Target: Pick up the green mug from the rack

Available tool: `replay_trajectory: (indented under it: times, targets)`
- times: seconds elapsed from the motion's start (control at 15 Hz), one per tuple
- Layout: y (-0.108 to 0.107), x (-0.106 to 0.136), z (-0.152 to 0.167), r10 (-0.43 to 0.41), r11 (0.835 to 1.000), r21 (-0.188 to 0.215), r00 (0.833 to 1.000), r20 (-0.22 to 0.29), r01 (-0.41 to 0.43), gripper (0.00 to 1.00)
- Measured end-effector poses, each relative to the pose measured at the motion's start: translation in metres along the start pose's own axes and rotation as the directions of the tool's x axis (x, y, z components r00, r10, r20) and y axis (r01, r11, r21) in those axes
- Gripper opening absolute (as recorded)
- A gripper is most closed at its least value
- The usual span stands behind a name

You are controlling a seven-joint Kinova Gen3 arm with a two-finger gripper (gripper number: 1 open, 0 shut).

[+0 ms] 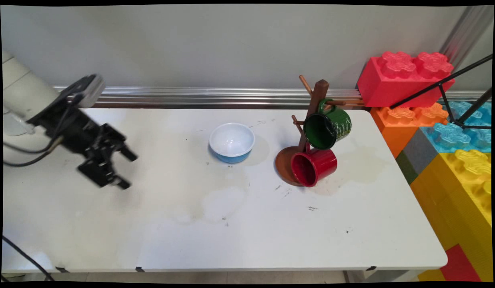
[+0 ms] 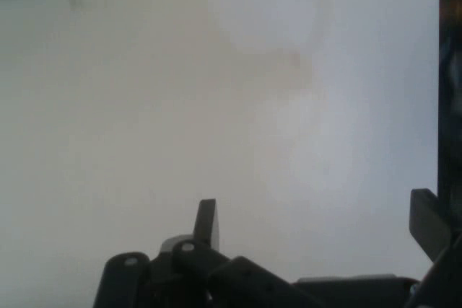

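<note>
Two mugs at table (image 1: 215, 240) far-right: green mug (image 1: 327, 127) hung on peg of rack (image 1: 311, 120), red mug (image 1: 313, 167) tipped against base. Bowl (image 1: 232, 142) mid-far edge. Gripper (image 1: 125, 170) held above left edge, fingers (image 2: 207, 223) apart, empty.

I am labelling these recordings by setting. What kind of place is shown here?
Most likely a robotics lab or test bench, not a home. A robot arm's end effector hangs over a bare white table holding only a blue bowl and a mug tree, with giant toy bricks stacked beside it.

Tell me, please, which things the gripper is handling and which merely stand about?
With the gripper: nothing held; open over bare table; blue bowl nearest.
Standing about: wooden mug tree, green mug hanging on it, red mug at its base, toy bricks.
</note>
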Motion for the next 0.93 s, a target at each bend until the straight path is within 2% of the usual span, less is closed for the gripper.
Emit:
replay_trajectory:
  times: [0.2,0.33,0.4,0.67,0.93]
  targets:
    - [-0.007,0.033,0.011,-0.058,0.998,-0.023,0.99,-0.132,0.055,1.0]
    - [-0.009,0.056,0.017,-0.082,0.996,-0.052,0.971,-0.224,0.072,1.0]
    - [-0.01,0.063,0.02,-0.089,0.995,-0.064,0.964,-0.252,0.075,1.0]
    - [-0.012,0.09,0.027,-0.116,0.991,-0.105,0.928,-0.355,0.084,1.0]
    - [-0.012,0.099,0.031,-0.106,0.992,-0.098,0.918,-0.382,0.074,1.0]
